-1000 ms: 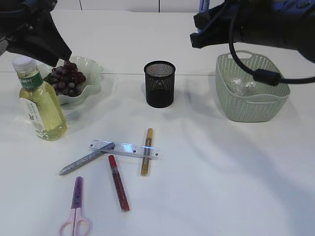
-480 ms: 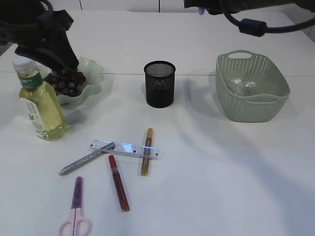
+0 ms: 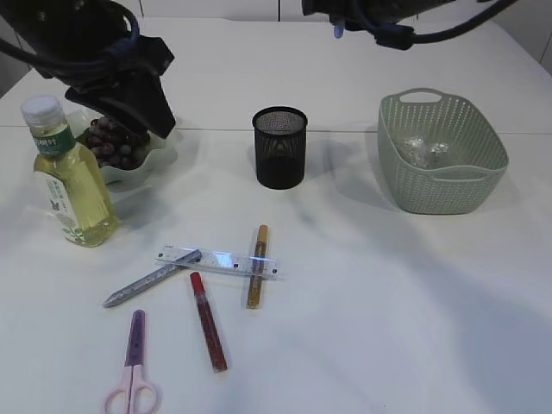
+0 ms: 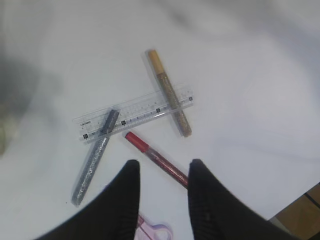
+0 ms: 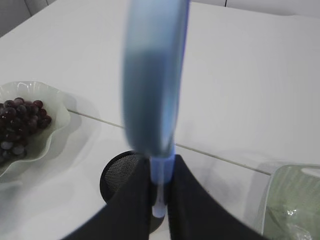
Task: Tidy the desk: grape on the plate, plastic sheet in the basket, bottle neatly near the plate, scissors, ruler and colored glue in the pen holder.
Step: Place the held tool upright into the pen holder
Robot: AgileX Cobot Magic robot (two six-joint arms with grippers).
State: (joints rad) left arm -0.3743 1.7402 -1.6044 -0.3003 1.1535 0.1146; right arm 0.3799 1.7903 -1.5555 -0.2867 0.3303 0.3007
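My right gripper is shut on a blue glue stick, held upright high above the black mesh pen holder. My left gripper is open and empty, above the table. Below it lie the clear ruler, gold glue, silver glue, red glue and the pink scissors. Grapes sit on the plate, with the bottle beside it. The plastic sheet lies in the green basket.
The left arm's dark bulk hangs over the plate. The right arm crosses the top edge above the pen holder. Bare white table lies between the pen holder and the basket and along the front right.
The left arm has swung right, from beside the bottle to over the plate's right side. The right arm has risen and shifted left, away from the basket.
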